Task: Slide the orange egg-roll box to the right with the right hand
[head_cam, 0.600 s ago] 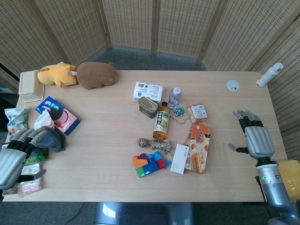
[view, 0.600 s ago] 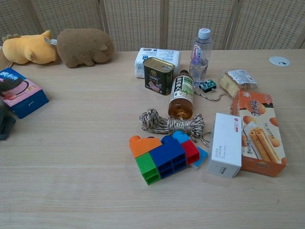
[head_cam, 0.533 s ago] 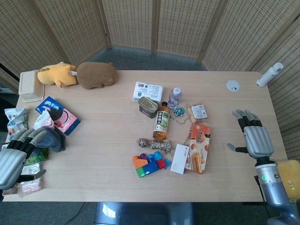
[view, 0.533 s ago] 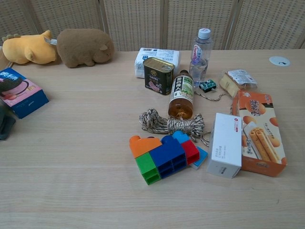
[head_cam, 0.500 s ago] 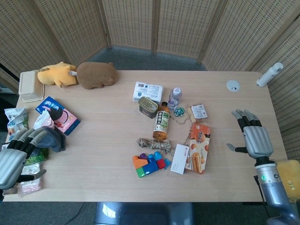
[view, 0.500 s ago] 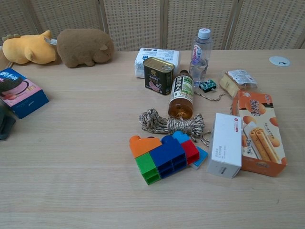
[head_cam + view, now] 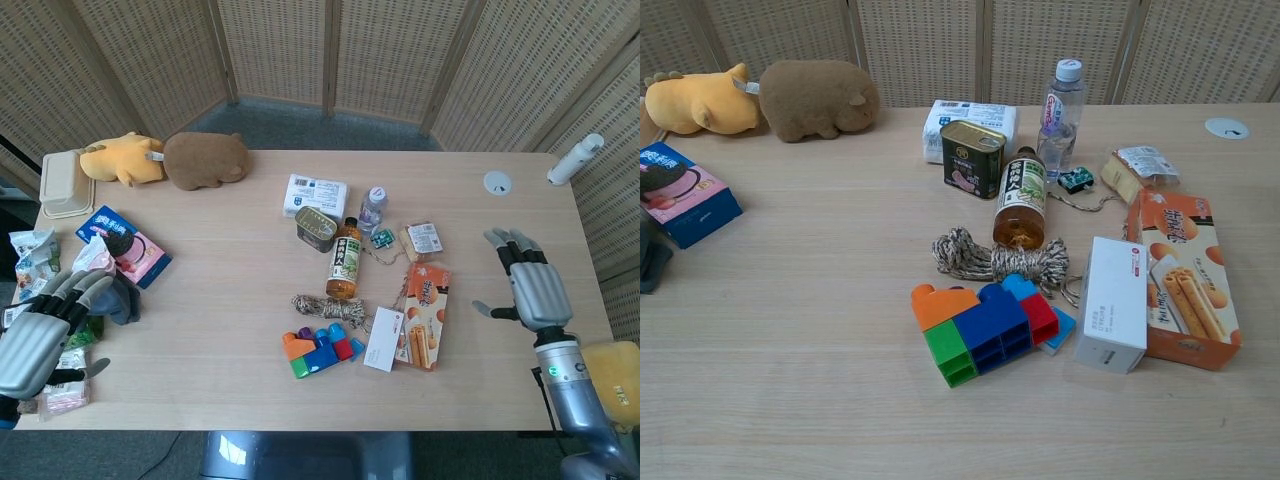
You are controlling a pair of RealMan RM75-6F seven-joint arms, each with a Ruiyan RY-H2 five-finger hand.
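Observation:
The orange egg-roll box (image 7: 426, 314) (image 7: 1181, 275) lies flat on the table, right of centre, its long side running front to back. A white carton (image 7: 384, 338) (image 7: 1114, 317) lies against its left side. My right hand (image 7: 528, 285) hovers open to the right of the box, palm down, fingers spread, a clear gap between it and the box. My left hand (image 7: 40, 340) is open at the table's left front edge, above some snack packets. Neither hand appears in the chest view.
Left of the box lie a rope bundle (image 7: 333, 305), toy blocks (image 7: 320, 349), a tea bottle (image 7: 345, 258), a tin (image 7: 316, 228) and a water bottle (image 7: 372, 208). A snack packet (image 7: 424, 238) lies just behind the box. Bare table (image 7: 480, 340) lies right of the box.
My right hand has moved a little left and away from the front edge, toward the box. My left hand has shifted slightly. The box has not moved.

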